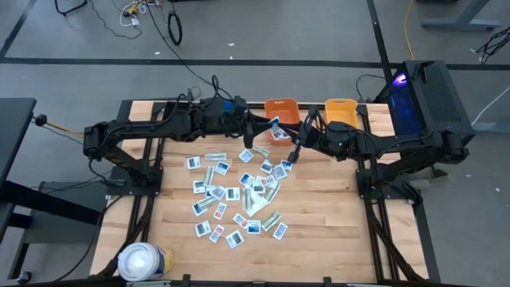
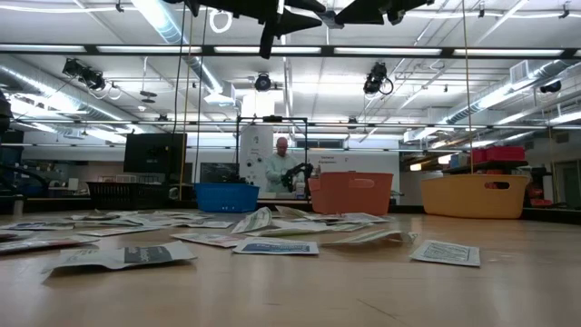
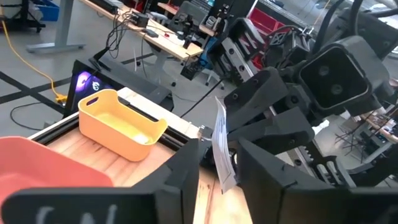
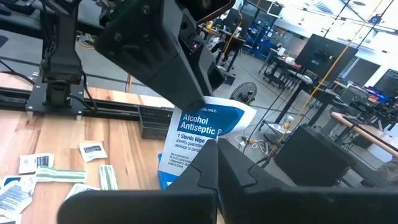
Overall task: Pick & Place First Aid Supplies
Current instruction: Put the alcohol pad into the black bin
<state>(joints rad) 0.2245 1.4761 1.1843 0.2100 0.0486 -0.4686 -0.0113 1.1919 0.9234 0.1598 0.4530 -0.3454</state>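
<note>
Both pincers meet mid-air — right pincer (image 1: pixel 292 157) clamped.

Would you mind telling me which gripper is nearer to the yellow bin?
The right gripper: it hovers just beside the yellow bin, on the pile side. The left gripper sits farther away, beyond the orange bin. Both meet at one antiseptic wipe packet.

Roughly thirty packets (image 1: pixel 231 194), four bins (image 2: pixel 349 193), one white-lidded tub (image 1: pixel 144 261), two arms (image 1: pixel 159 127)

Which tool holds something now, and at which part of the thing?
The right tool pinches an alcohol wipe packet at its lower edge. The left tool stands around the same packet's other end; its grip cannot be told.
</note>
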